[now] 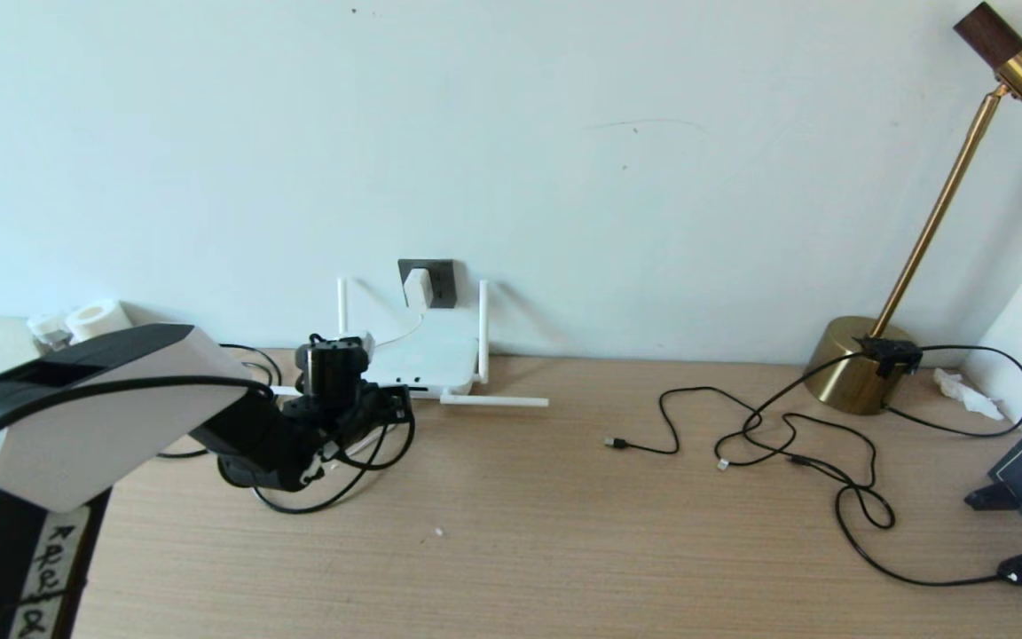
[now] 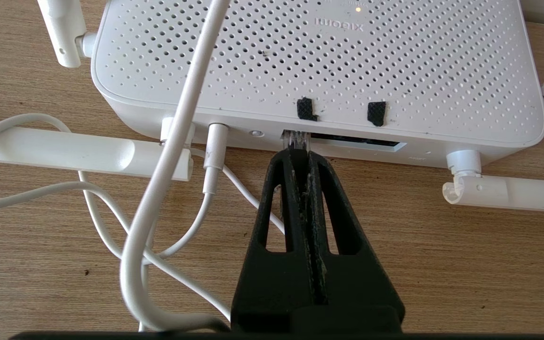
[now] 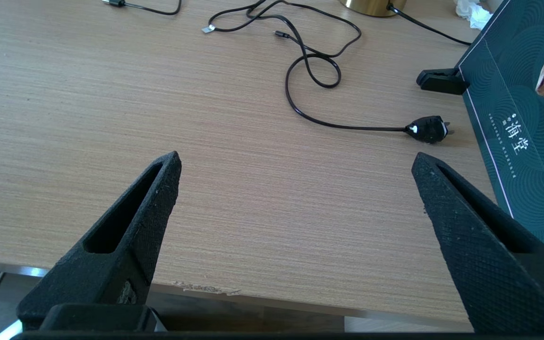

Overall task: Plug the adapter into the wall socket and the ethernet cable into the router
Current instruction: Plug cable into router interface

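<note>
Router (image 2: 319,61) against the wall, just below the socket (image 1: 428,283); white adapter (image 1: 417,288) seated in it. Left gripper (image 2: 300,158) pinched tight at the router's port edge, clear cable plug (image 2: 294,140) at its tips; whether it is fully seated is hidden. Cable body loops left of that gripper. Four antennas, two upright, two flat. Right gripper (image 3: 295,165) wide, empty, far from the router.

left arm (image 1: 112,408): white shell, black joints | right hand (image 3: 295,165): black textured triangular fingers
</note>
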